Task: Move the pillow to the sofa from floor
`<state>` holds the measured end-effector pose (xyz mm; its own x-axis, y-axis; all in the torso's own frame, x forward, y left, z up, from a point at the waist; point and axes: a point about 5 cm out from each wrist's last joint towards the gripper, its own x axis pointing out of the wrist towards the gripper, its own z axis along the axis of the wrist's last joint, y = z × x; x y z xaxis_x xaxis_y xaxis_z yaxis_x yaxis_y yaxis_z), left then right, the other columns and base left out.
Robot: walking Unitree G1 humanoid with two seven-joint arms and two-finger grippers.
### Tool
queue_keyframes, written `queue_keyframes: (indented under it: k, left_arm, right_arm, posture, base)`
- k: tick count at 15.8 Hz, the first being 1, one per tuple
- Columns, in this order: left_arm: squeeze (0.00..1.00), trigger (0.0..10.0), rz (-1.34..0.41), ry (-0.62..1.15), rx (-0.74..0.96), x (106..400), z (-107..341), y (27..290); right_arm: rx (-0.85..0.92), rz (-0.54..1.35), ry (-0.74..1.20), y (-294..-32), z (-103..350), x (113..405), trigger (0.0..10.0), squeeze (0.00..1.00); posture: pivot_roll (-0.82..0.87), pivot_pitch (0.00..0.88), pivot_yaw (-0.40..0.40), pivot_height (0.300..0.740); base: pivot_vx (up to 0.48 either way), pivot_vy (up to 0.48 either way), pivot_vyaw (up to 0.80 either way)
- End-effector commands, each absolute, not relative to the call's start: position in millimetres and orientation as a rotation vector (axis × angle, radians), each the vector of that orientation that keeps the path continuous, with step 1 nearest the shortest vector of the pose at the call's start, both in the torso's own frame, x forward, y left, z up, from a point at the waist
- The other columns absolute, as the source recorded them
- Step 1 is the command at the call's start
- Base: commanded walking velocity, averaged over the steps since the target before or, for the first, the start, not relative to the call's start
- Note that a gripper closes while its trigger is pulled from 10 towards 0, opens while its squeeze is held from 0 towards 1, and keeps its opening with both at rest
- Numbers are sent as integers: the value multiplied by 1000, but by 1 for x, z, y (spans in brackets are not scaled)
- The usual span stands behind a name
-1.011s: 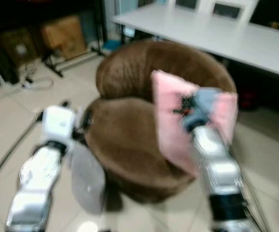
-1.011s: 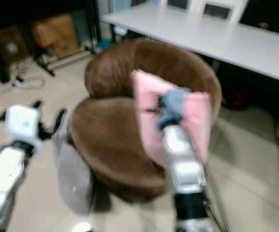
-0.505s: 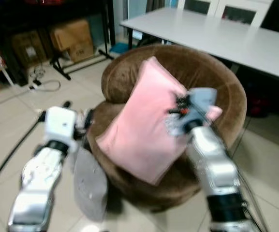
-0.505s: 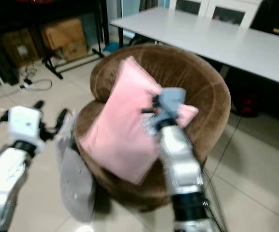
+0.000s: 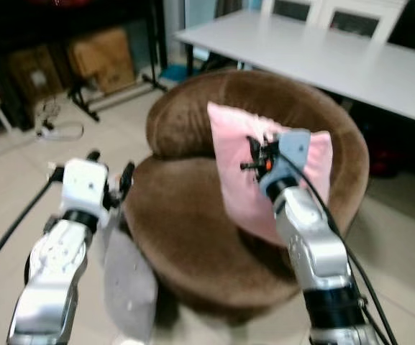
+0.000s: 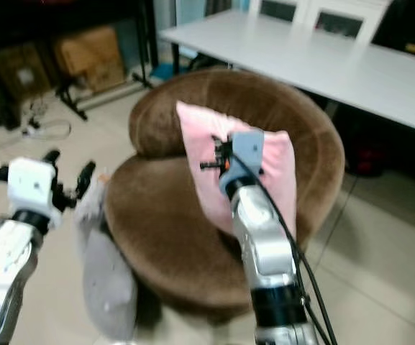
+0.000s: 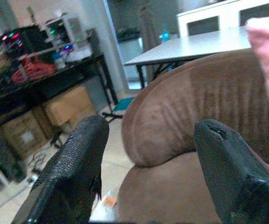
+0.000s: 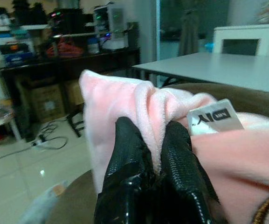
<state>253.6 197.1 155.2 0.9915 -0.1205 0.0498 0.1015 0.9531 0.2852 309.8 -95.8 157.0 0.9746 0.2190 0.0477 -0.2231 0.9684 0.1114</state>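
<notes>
Near left, the left gripper (image 5: 108,177) hovers with fingers spread wide, empty, beside a grey cushion (image 5: 128,269) on the floor. The right gripper (image 8: 154,154) pinches a fold of the pink pillow (image 5: 265,169). The pillow, tilted over the seat half a second ago, now stands upright against the sofa (image 5: 185,215) back (release likely remains). A white table (image 5: 322,54) stands beyond.
</notes>
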Motion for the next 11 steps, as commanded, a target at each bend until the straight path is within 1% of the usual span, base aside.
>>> queue_keyframes:
  k: [1,11]
  left_arm:
    - [0,10000,-139,-68,287,253,154,192]
    - [0,10000,-154,-63,298,253,152,189]
  right_arm:
    - [118,211,-98,-102,170,313,10000,0]
    - [112,198,-91,-104,169,314,10000,0]
  posture:
    - [-100,0,-14,740]
    - [-104,0,-10,740]
  base:
    - [296,0,0]
    - [293,0,0]
